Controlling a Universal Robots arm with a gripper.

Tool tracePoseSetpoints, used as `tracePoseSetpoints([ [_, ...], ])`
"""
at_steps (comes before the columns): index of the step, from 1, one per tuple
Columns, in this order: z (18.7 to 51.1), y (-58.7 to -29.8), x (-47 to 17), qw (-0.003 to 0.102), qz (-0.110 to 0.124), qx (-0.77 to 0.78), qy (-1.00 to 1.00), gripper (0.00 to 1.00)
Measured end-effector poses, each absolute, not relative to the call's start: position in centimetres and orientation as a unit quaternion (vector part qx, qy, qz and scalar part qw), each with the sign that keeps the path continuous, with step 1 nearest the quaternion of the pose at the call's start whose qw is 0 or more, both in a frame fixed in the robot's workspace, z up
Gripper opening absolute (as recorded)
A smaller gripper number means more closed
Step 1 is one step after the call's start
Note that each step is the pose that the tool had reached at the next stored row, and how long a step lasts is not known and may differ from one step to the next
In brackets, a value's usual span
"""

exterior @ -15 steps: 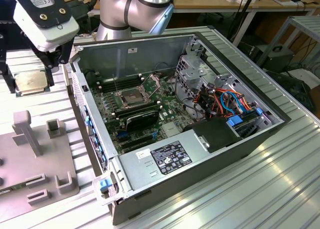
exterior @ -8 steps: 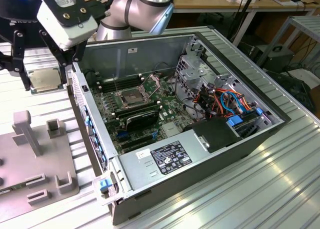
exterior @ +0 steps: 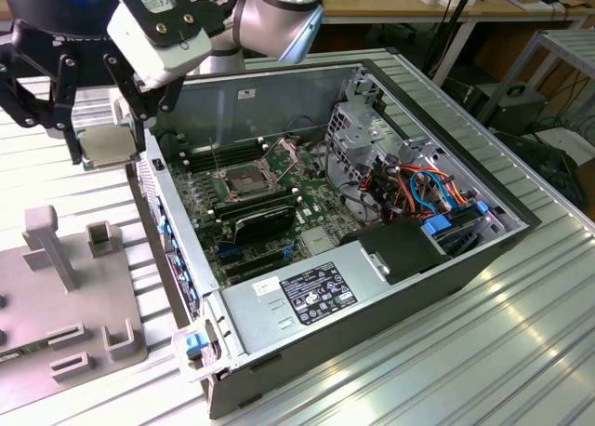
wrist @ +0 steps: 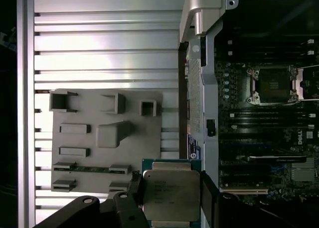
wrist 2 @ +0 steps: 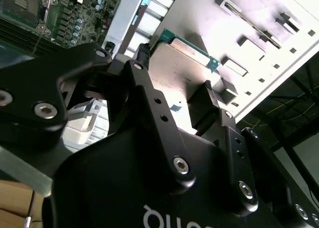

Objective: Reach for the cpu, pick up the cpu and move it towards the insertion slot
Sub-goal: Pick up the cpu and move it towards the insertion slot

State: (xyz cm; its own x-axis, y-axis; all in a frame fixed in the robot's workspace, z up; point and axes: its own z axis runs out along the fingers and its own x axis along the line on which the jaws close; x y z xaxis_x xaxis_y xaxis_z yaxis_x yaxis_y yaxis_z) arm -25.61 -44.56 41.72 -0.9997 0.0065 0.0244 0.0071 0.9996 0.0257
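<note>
The cpu (wrist: 172,193), a small thin square chip with a pale silvery-beige metal lid on a green board edge, sits flat between the two black fingers of the black gripper (wrist: 169,200) in the first wrist view. One finger (wrist: 135,190) touches one side of the chip and the other presses the opposite side, so the jaws are closed narrowly on it. Faint print crosses the lid, too small to make out. In the second wrist view the chip (wrist 2: 177,71) shows as a pale plate with a teal-green rim, caught between the gripper (wrist 2: 174,83) fingers, one tip (wrist 2: 207,91) at its edge.

In the exterior view the chip (exterior: 104,147) hangs level under the gripper (exterior: 102,128), outside the open grey computer case (exterior: 372,314), near the case's wall on the exterior view's left, over the ribbed aluminium table (exterior: 465,370). The insertion slot (exterior: 242,179), a square socket with a silvery metal frame and dark centre, lies on the green motherboard (exterior: 307,226) inside the case, well apart from the chip. In the first wrist view the socket (wrist: 274,83) is likewise inside the case.

A grey plastic fixture tray (wrist: 107,138) with raised blocks lies on the table beside the case. The grey power supply box (exterior: 307,296) carries a black label with white print, not legible.
</note>
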Motion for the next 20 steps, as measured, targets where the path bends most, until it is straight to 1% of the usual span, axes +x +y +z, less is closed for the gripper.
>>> tracePoseSetpoints([
  [20, 41.7, -44.5, -19.5, 0.012, -0.012, -0.003, -1.000, 0.55],
])
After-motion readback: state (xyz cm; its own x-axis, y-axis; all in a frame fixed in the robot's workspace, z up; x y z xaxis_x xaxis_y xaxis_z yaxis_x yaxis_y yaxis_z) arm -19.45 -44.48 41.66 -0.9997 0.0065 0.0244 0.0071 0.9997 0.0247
